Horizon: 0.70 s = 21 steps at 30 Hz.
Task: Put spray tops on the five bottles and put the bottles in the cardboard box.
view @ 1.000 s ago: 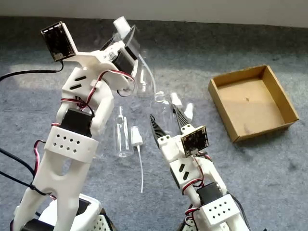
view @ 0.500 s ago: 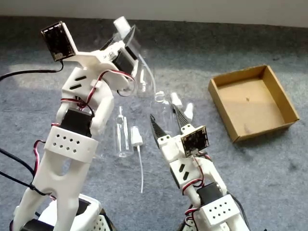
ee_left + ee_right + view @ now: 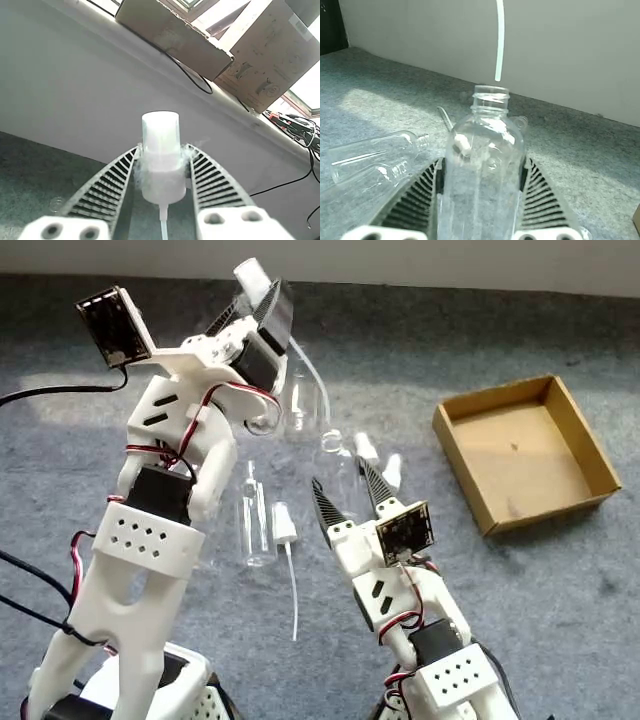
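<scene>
At upper left, the left gripper (image 3: 262, 302) pinches a white spray top (image 3: 160, 135), its dip tube hanging down. The right gripper (image 3: 340, 475) clamps a clear, open-necked bottle (image 3: 485, 135), base hidden.

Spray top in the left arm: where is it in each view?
High view: spray top upper left of centre, in the left end effector.
Left wrist view: centre, between its fingers.
Right wrist view: its tube hangs over the bottle mouth.
Shared landmark: that upright bottle, held by the right end effector.
</scene>
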### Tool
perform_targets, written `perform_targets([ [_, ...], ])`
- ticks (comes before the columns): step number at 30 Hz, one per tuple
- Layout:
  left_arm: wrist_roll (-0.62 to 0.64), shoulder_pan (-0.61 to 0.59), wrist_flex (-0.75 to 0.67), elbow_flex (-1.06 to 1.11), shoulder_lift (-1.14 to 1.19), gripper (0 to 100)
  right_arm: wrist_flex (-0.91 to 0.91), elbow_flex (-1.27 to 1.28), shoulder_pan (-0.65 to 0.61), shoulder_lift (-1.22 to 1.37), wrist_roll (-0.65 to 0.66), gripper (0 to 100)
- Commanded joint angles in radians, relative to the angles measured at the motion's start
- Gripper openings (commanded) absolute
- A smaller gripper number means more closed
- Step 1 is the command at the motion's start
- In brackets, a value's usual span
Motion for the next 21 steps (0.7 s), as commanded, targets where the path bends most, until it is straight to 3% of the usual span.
perform_targets([
  [1, 0.014, 0.022, -0.025, -0.056, -0.004, 0, -0.031, 0.108, -0.007, -0.012, 0.009, 2.8],
  [11, 0.006, 0.082, 0.051, -0.045, -0.084, 0, -0.031, 0.108, -0.007, -0.012, 0.009, 2.8],
  [21, 0.006, 0.015, 0.051, -0.042, -0.087, 0, -0.025, 0.108, -0.007, -0.012, 0.009, 2.8],
])
